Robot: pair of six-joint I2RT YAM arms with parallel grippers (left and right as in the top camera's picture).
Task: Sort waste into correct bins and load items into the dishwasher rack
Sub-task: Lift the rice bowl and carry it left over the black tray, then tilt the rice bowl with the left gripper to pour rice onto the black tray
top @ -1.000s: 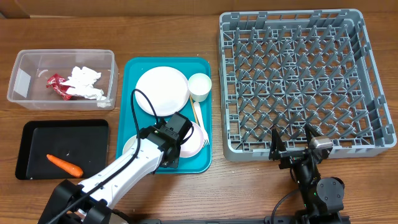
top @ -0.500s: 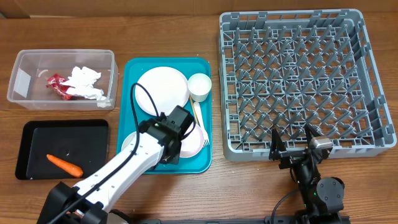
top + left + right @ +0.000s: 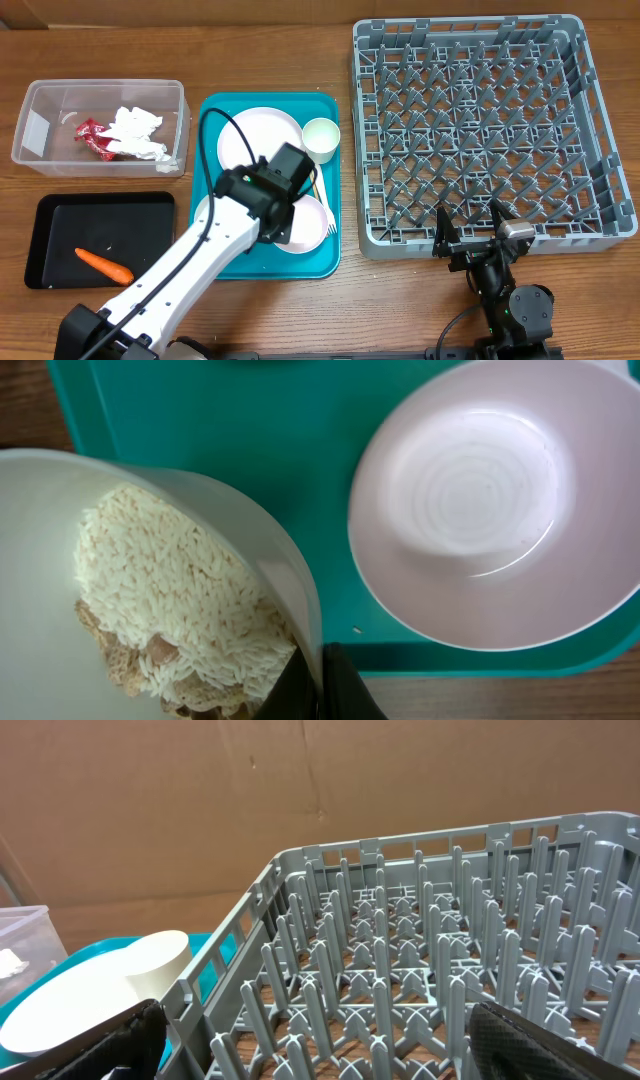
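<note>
Left wrist alone reveals white rice grains (image 3: pixel 170 590); left gripper (image 3: pixel 318 678) pinches their small white bowl (image 3: pixel 245 525) over teal tray (image 3: pixel 200 410); right gripper (image 3: pixel 468 238) gapes.

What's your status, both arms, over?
Left gripper shut on rim of white bowl, rice and crumbs inside, tilted over teal tray. Right gripper open, parked by rack. Pink bowl alongside, nothing blocking.

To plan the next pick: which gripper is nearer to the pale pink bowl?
Left. The left gripper, holding the rice bowl, is just beside the pink bowl; the right gripper is far off by the rack.
</note>
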